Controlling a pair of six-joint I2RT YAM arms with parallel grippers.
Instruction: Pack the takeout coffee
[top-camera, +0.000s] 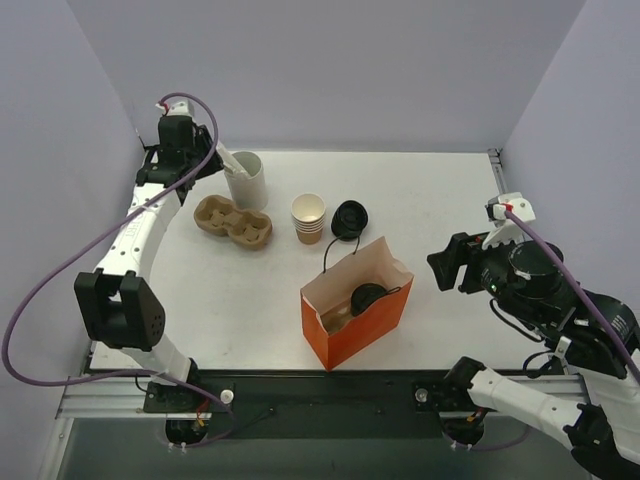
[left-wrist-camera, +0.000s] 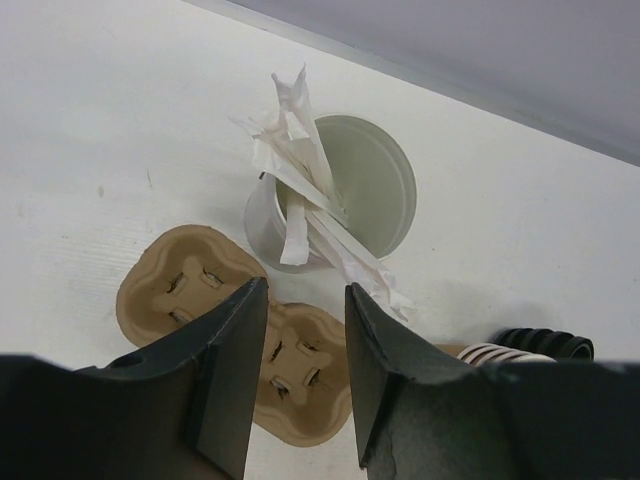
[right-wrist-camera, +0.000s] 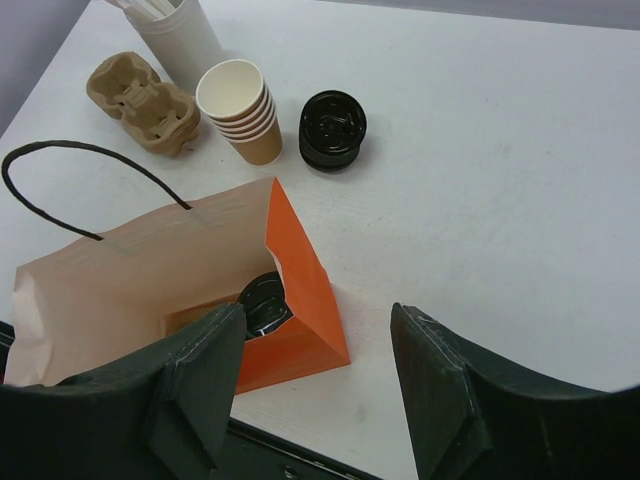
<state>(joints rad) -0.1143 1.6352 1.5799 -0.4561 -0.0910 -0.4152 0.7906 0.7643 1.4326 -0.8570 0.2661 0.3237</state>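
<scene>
The takeout coffee (top-camera: 368, 298) stands inside the open orange paper bag (top-camera: 350, 335) at the table's front middle. Only its black lid and a bit of tan cup show. The right wrist view also shows the lid (right-wrist-camera: 265, 303) down inside the bag (right-wrist-camera: 312, 330). My right gripper (top-camera: 445, 265) is open wide and empty, to the right of the bag and apart from it (right-wrist-camera: 320, 345). My left gripper (top-camera: 220, 160) is at the far left, open a little and empty (left-wrist-camera: 305, 335), above the cup carrier and beside the straw cup.
A white cup of paper-wrapped straws (top-camera: 246, 178) (left-wrist-camera: 375, 185) stands at the back left. A tan two-cup cardboard carrier (top-camera: 232, 221) (left-wrist-camera: 190, 285) (right-wrist-camera: 140, 98) lies beside it. A stack of lidless tan cups (top-camera: 309, 217) (right-wrist-camera: 242, 108) and a pile of black lids (top-camera: 349, 218) (right-wrist-camera: 333, 128) sit behind the bag.
</scene>
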